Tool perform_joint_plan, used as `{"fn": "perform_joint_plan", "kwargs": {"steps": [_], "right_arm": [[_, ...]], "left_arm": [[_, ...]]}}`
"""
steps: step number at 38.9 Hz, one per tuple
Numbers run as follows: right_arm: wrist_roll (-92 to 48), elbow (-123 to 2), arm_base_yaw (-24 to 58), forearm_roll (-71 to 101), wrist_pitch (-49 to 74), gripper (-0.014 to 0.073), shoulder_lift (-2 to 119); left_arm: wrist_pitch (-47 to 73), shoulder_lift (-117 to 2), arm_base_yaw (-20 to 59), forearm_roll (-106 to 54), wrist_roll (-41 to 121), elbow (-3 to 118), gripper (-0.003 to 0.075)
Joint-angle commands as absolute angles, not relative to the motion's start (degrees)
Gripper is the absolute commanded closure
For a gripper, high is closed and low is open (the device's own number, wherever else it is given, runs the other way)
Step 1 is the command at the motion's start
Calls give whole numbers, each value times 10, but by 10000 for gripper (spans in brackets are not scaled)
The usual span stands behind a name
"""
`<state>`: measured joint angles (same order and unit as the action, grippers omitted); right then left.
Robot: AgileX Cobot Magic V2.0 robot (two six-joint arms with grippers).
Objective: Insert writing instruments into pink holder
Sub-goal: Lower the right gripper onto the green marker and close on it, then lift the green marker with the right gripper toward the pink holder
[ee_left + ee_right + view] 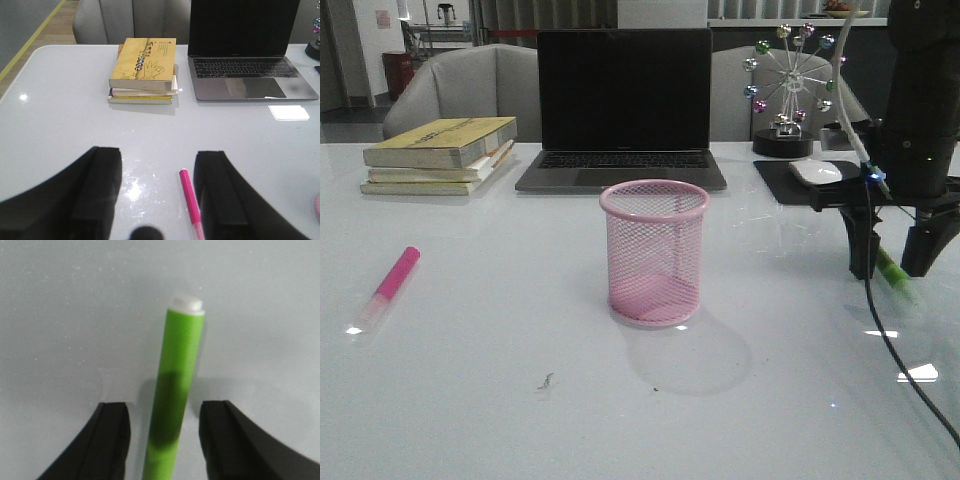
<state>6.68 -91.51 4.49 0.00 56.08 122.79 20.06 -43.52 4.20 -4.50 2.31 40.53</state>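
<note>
The green marker (pixel 172 405) is seen between the spread fingers of the right gripper (pixel 165 440), which is held wide, touching neither.

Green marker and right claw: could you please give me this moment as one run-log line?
right claw: open, straddling green marker lying on table | left claw: open | pink marker: on table | pink cup: empty

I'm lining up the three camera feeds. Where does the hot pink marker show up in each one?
Front view: the pink marker lies flat on the white table, far left, well apart from the pink holder.
Left wrist view: it lies on the table between the open fingers of the left gripper.
Right wrist view: not in it.
Shared landmark: the stack of books, also behind the marker in the left wrist view.
</note>
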Motion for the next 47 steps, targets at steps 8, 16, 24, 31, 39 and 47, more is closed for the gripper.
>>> {"fn": "perform_joint_plan", "kwargs": {"steps": [8,16,24,31,39,47], "right_arm": [[66,-927,42,-6,536,554,1217],[65,-944,46,7,521,565,1197],[62,-947,78,25,430,565,1102],[58,-936,131,25,332,565,1022],[52,-843,226,21,187,565,943],[52,-716,286,21,-23,565,914]], "left_arm": [[157,-433,41,-49,18,424,327],[157,-433,41,-49,18,424,327],[157,-433,41,-49,18,424,327],[154,-433,41,-49,18,424,327],[151,-433,41,-49,18,424,327],[138,-433,41,-49,18,424,327]]}}
